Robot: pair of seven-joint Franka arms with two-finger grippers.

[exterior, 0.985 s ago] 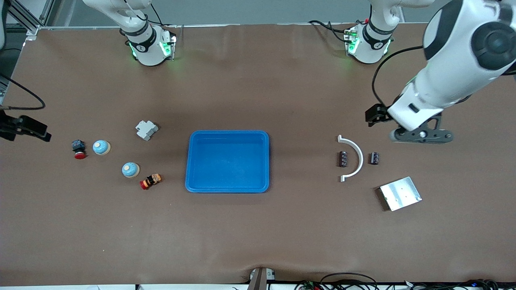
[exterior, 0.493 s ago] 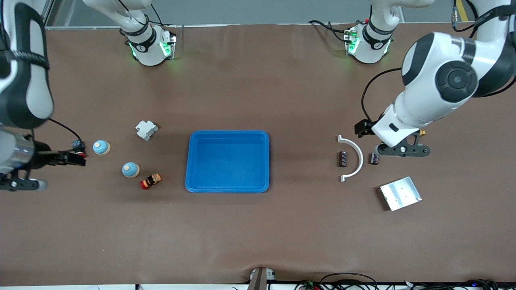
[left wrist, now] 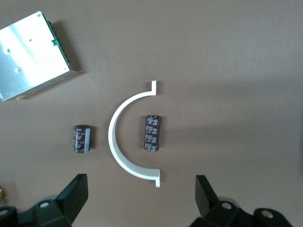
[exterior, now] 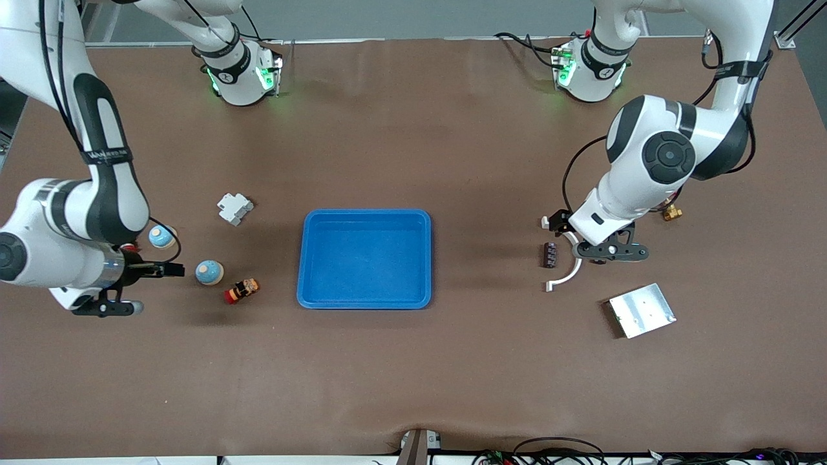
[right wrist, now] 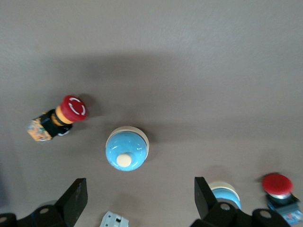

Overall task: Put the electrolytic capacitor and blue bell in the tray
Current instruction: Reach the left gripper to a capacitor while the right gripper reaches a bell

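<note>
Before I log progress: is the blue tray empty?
Empty: the tray shows only bare blue floor; capacitors and bells lie on the table.

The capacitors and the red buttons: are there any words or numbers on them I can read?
Capacitor inside the white arc: pale printing, too blurred to read.
Capacitor beside the arc: pale stripe, unreadable.
Red button near the bell: white curved arrows, no words.
Other red button: nothing visible.
</note>
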